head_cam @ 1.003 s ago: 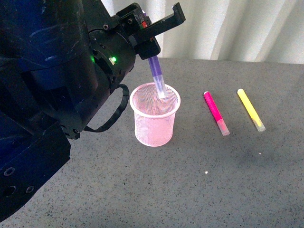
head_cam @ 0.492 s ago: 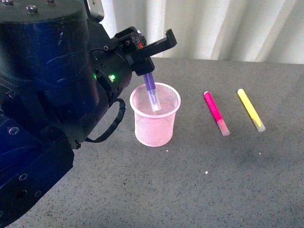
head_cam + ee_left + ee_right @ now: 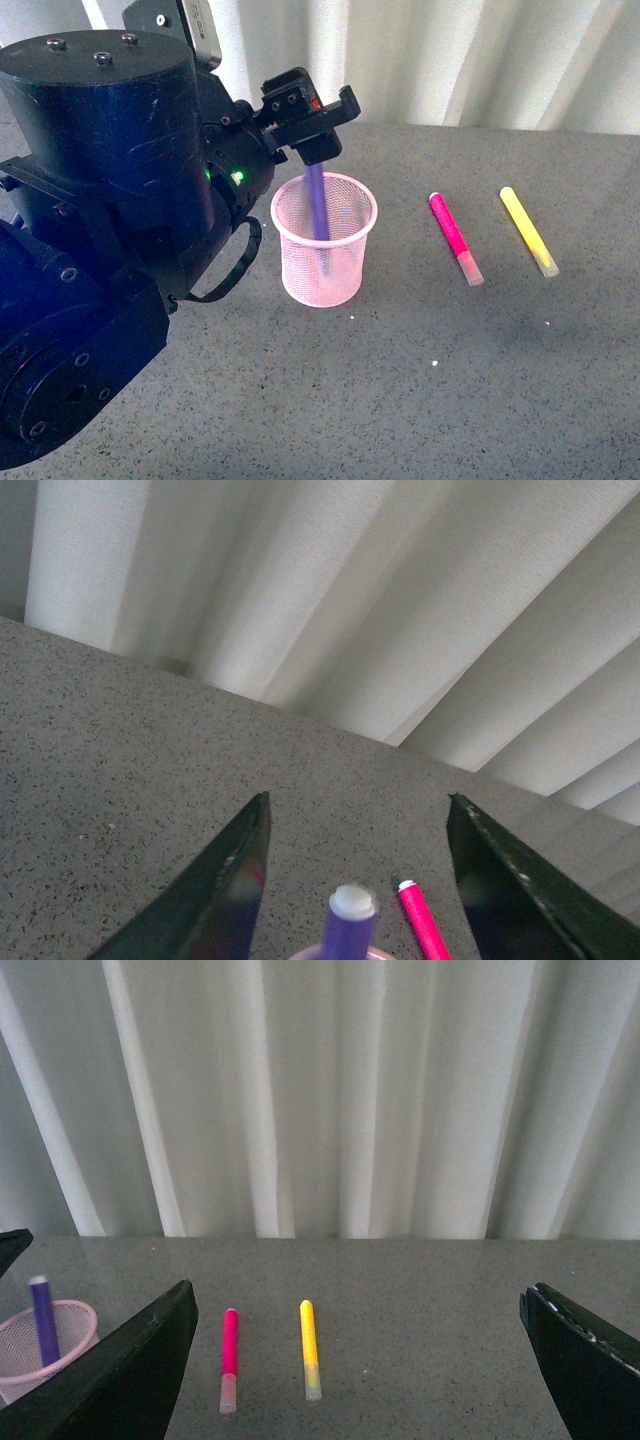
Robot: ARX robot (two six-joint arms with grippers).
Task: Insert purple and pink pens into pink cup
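Left wrist view: left fingers (image 3: pixel 235 880) apart, right fingers (image 3: pixel 130 1380) apart, purple pen (image 3: pixel 349 925) in pink cup (image 3: pixel 350 265).

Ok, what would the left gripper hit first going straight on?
Looks free. The open left gripper points over the cup, across table toward the curtain. The top of the purple pen sits between its fingers, probably under its line. Table or curtain first, I can't tell.
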